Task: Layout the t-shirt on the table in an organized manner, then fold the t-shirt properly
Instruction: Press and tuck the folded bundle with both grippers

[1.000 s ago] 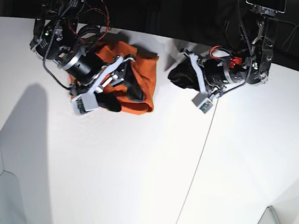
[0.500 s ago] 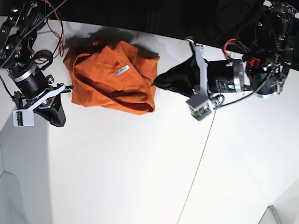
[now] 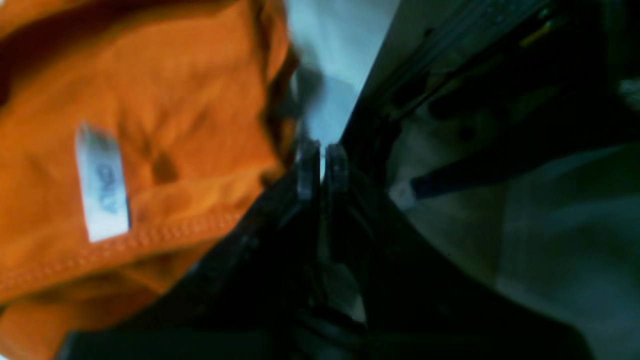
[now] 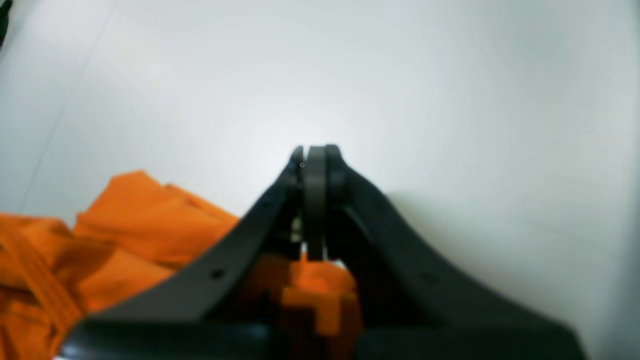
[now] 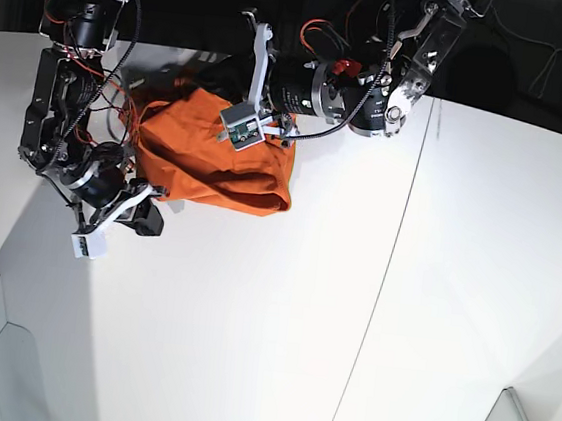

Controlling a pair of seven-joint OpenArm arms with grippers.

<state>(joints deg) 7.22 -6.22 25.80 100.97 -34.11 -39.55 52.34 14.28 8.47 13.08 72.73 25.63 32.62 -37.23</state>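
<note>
The t-shirt [image 5: 221, 159] lies crumpled in a loose heap on the far left part of the table [image 5: 250, 318], not spread out. Its near edge forms a rounded fold; folds and creases run across the top. A small white tag [image 3: 102, 182] shows on the cloth in the left wrist view, just above a stitched hem.

The left gripper [image 5: 269, 134] reaches in from the far side, over the far right part of the heap. In the left wrist view [image 3: 322, 165] its 2 fingers stand clenched with only a thin slit between the tips, and no cloth shows between them. The orange cloth sits just beside the tips on the left; whether it touches them, cannot tell, view is blurred.

The right gripper [image 5: 149, 219] sits at the near left edge of the heap, well above the table. In the right wrist view [image 4: 315, 165] its 2 fingers are pressed together, nothing between the tips. Orange cloth lies behind and to the left of the fingers; bare white table lies ahead of them.

A thin dark seam [image 5: 385, 272] runs across the table from far to near, well right of the shirt. Red and black wires [image 5: 76, 58] hang along the right arm.
</note>
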